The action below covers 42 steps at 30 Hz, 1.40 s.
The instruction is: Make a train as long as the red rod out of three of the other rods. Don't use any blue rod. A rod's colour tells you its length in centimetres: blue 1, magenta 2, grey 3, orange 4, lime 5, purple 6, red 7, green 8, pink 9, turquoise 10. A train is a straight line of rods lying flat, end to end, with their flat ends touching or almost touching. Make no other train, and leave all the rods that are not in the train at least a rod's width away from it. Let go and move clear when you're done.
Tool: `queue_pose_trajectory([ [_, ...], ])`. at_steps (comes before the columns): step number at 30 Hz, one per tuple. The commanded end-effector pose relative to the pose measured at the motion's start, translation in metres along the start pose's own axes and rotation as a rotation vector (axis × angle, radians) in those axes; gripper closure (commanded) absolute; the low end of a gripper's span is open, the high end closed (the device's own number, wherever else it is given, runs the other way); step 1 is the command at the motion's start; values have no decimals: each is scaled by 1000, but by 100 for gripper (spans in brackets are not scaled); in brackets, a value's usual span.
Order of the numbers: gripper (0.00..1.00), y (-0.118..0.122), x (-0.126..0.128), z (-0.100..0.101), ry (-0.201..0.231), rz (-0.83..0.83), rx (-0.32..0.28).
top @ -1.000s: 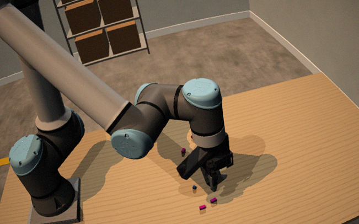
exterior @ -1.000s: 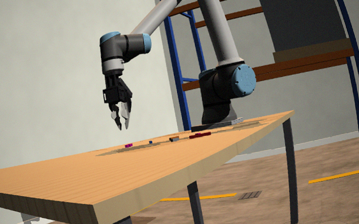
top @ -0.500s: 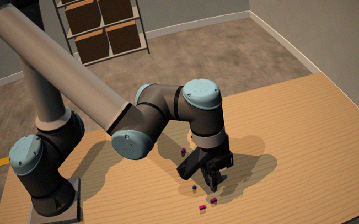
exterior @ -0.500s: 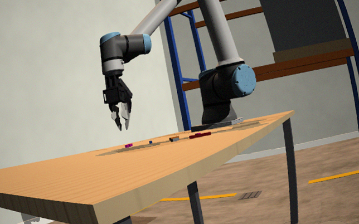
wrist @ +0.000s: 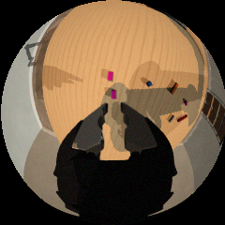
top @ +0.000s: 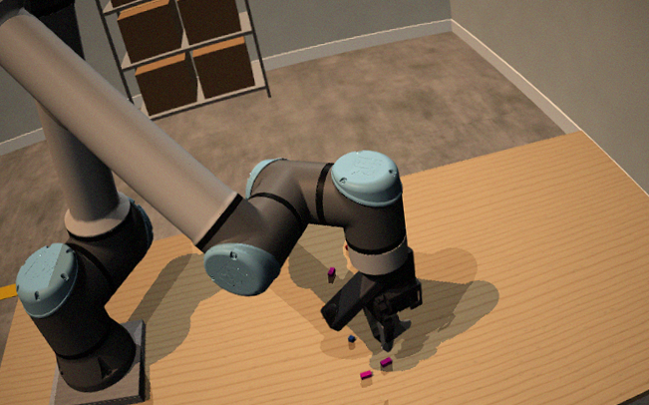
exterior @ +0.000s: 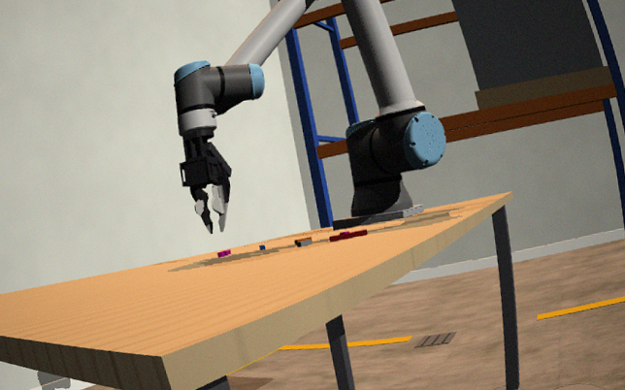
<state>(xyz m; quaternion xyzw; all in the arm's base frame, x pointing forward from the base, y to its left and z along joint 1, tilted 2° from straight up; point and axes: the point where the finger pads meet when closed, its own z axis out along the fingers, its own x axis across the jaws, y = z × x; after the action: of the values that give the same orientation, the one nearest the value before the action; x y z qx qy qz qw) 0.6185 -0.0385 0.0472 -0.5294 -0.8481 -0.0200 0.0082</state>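
Observation:
My gripper [top: 384, 346] [exterior: 216, 230] [wrist: 113, 103] points down above the table, fingers slightly apart with nothing between. Just ahead of the fingertips in the wrist view, a magenta rod [top: 386, 361] [wrist: 113, 94] lies flat; a second magenta rod [top: 365, 375] [wrist: 110, 76] lies beyond it, with a gap and sideways offset between them. A third magenta rod [top: 331, 271] [exterior: 344, 232] [wrist: 186, 102] lies apart, near the red rod [exterior: 349, 234] [wrist: 183, 118]. A grey rod [exterior: 305, 242] [wrist: 172, 118] and an orange rod [exterior: 303, 239] [wrist: 173, 87] lie separately. The arm hides both in the top view.
A small blue rod [top: 351, 338] [exterior: 262, 247] [wrist: 149, 83] lies between the magenta pair and the orange rod. The arm's base plate stands on the table [top: 541, 254] [exterior: 117, 316] at the left in the top view. Shelves stand beyond the table.

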Motion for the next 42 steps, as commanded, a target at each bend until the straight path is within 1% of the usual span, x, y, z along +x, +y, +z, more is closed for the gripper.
queue_pose_trajectory([
  [1, 86, 0, -1, 7, -1, 0, -1],
  [7, 86, 0, -1, 17, -1, 0, -1],
  [9, 86, 0, -1, 17, -1, 0, -1],
  [22, 86, 0, -1, 32, -1, 0, -1],
  [42, 86, 0, -1, 36, -1, 0, -1],
])
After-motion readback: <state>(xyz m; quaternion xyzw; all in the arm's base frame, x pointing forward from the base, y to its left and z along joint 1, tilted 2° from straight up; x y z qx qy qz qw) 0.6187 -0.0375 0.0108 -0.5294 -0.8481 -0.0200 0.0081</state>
